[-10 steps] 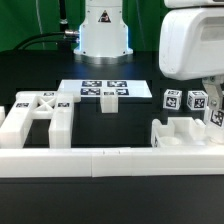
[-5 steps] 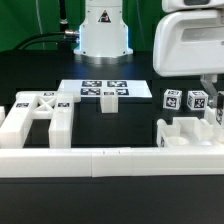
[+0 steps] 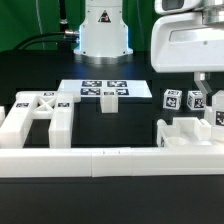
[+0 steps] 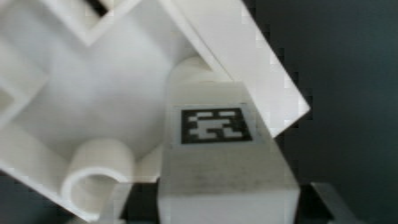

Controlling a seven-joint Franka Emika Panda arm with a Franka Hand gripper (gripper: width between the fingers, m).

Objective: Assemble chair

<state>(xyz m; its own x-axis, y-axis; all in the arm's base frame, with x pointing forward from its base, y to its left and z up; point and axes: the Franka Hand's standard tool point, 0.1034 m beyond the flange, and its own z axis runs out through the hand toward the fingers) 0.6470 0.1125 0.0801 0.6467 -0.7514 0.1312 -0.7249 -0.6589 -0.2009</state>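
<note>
My gripper (image 3: 208,97) hangs at the exterior view's right, over a white blocky chair part (image 3: 181,131) with raised walls. In the wrist view the gripper (image 4: 228,206) is shut on a white square leg (image 4: 221,150) with a black-and-white tag; a dark finger (image 4: 318,200) shows beside it. The leg reaches down against the white chair part (image 4: 80,90) below it. In the exterior view the leg (image 3: 217,118) shows at the right edge. Two small tagged cubes (image 3: 172,100) (image 3: 195,100) stand behind that part. A large white chair part (image 3: 37,114) lies at the left.
The marker board (image 3: 101,89) lies flat at the back middle, with a small white block (image 3: 107,103) at its front edge. A long low white border wall (image 3: 100,158) runs along the front. The arm's white base (image 3: 103,30) stands behind.
The white hand has shifted a little toward the exterior view's left. The white chair part under it has moved a little to the right.
</note>
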